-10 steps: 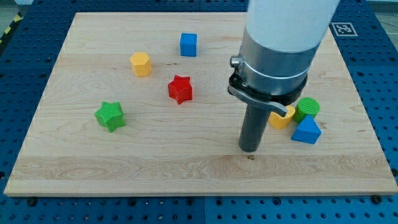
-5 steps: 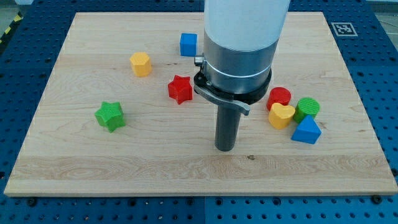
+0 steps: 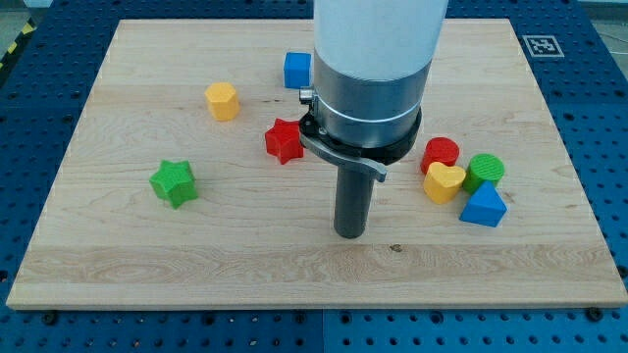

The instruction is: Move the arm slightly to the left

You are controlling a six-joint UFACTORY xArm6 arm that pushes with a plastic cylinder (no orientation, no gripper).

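— How many blocks are on the wooden board (image 3: 88, 250)?

— Eight. Two are red: a red star (image 3: 284, 140) and a red cylinder (image 3: 441, 153). Two are yellow: a yellow hexagonal block (image 3: 223, 100) and a yellow heart (image 3: 444, 182). Two are green: a green star (image 3: 174, 182) and a green cylinder (image 3: 485, 171). Two are blue: a blue cube (image 3: 296, 70) and a blue triangular block (image 3: 484, 206).

— And where is my tip?

— My tip (image 3: 349, 233) rests on bare wood in the lower middle of the board, touching no block. The red star lies up and toward the view's left of it; the cluster of red cylinder, yellow heart, green cylinder and blue triangular block sits toward the view's right, well apart from it. The rod has no jaws, so it holds nothing.

— Anything hidden or cut off?

— The arm's white and grey body (image 3: 371, 69) runs out of the view's top and hides the board behind it. It covers the blue cube's right edge. A black-and-white marker (image 3: 538, 44) sits at the board's upper right corner.
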